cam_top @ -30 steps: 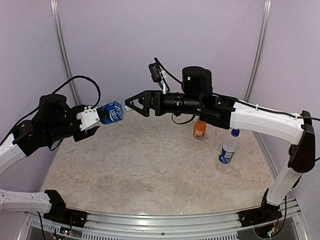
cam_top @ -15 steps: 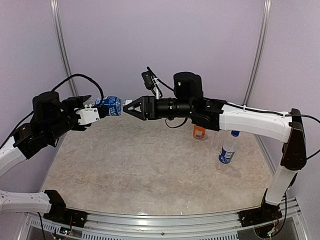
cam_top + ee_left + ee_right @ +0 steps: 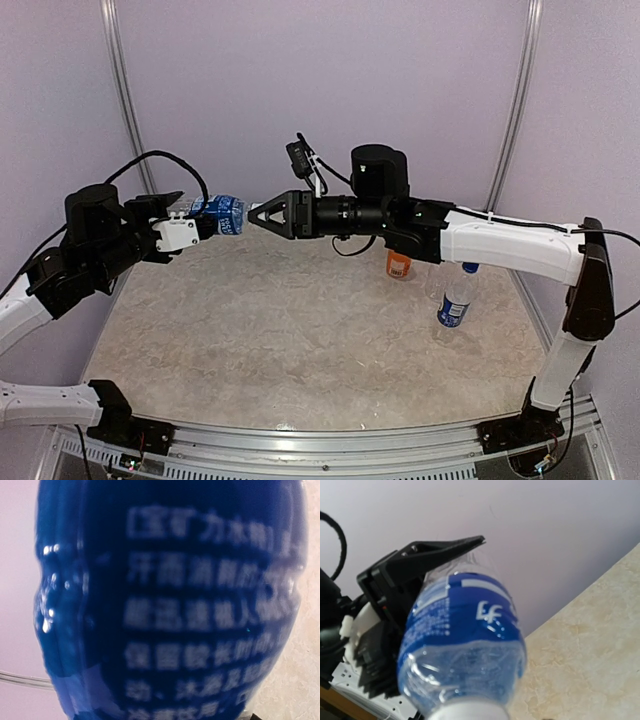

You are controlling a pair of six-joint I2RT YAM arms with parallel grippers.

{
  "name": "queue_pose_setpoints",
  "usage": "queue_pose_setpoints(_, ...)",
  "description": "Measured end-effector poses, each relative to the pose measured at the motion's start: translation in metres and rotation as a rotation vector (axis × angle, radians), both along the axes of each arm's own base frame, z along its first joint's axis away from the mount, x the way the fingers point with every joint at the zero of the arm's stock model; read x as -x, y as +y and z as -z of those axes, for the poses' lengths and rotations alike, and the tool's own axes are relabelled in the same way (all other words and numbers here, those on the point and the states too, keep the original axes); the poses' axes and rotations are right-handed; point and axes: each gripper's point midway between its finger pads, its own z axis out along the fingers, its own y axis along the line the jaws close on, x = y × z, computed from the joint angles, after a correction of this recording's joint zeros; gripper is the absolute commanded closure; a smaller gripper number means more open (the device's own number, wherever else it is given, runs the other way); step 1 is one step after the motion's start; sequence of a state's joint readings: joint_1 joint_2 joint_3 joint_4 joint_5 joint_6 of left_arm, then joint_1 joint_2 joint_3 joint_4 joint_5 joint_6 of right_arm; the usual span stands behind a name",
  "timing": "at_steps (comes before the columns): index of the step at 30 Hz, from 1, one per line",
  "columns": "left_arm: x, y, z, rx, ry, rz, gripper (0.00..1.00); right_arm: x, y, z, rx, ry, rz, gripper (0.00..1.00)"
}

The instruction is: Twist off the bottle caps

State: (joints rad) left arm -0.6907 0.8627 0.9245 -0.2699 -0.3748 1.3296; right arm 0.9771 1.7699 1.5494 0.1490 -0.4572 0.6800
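My left gripper point(image 3: 192, 222) is shut on a clear bottle with a blue label point(image 3: 222, 214) and holds it level in the air, neck pointing right. The blue label point(image 3: 170, 610) fills the left wrist view and hides my own fingers. My right gripper point(image 3: 256, 213) reaches in from the right, its jaws narrowed onto the bottle's white cap point(image 3: 467, 712). In the right wrist view the bottle point(image 3: 465, 640) stands just ahead, with the left gripper's black fingers point(image 3: 420, 557) behind it. An orange bottle point(image 3: 399, 262), a bare clear bottle point(image 3: 436, 276) and another blue-labelled bottle point(image 3: 455, 298) stand at the right.
The beige marbled tabletop point(image 3: 300, 340) lies below both arms. Purple walls with metal posts point(image 3: 125, 90) close in the back and sides. A black cable point(image 3: 165, 160) loops over the left arm.
The right gripper stayed at the bottle's neck and its wide-open jaws closed on the cap. The left arm shifted the bottle slightly left and up, then held still.
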Motion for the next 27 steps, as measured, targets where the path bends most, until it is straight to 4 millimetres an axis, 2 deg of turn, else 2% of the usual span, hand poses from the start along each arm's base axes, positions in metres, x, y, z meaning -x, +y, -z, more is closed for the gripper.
queue_pose_setpoints(5, 0.0, 0.0, 0.0, -0.002, -0.001, 0.001, 0.52, -0.001, -0.005, -0.004, -0.006, -0.008, 0.009, 0.51)
queue_pose_setpoints(11, 0.0, 0.0, 0.0, -0.002, -0.001, 0.003, 0.52, 0.001, -0.009, -0.013, -0.022, -0.023, 0.01, 0.69)
queue_pose_setpoints(15, 0.0, -0.001, 0.0, -0.001, -0.002, 0.005, 0.53, 0.002, -0.01, -0.013, -0.021, -0.018, 0.004, 0.66)
queue_pose_setpoints(18, -0.001, -0.001, -0.001, 0.001, -0.004, 0.005, 0.53, 0.002, -0.01, -0.013, -0.021, -0.018, 0.0, 0.7)
queue_pose_setpoints(21, -0.001, -0.002, 0.0, 0.0, -0.001, 0.004, 0.52, 0.003, -0.01, -0.013, -0.021, -0.015, -0.004, 0.71)
queue_pose_setpoints(23, -0.001, -0.002, 0.001, 0.001, 0.001, 0.005, 0.53, 0.003, -0.01, -0.013, -0.021, -0.014, -0.007, 0.78)
queue_pose_setpoints(24, -0.001, -0.002, 0.001, 0.002, 0.001, 0.005, 0.53, 0.003, -0.01, -0.013, -0.021, -0.014, -0.008, 0.86)
queue_pose_setpoints(25, -0.001, -0.002, 0.001, 0.003, 0.001, 0.004, 0.53, 0.003, -0.01, -0.012, -0.02, -0.013, -0.011, 1.0)
queue_pose_setpoints(27, -0.001, -0.003, 0.001, 0.006, 0.008, 0.006, 0.53, 0.004, -0.01, -0.011, -0.013, -0.015, -0.017, 1.0)
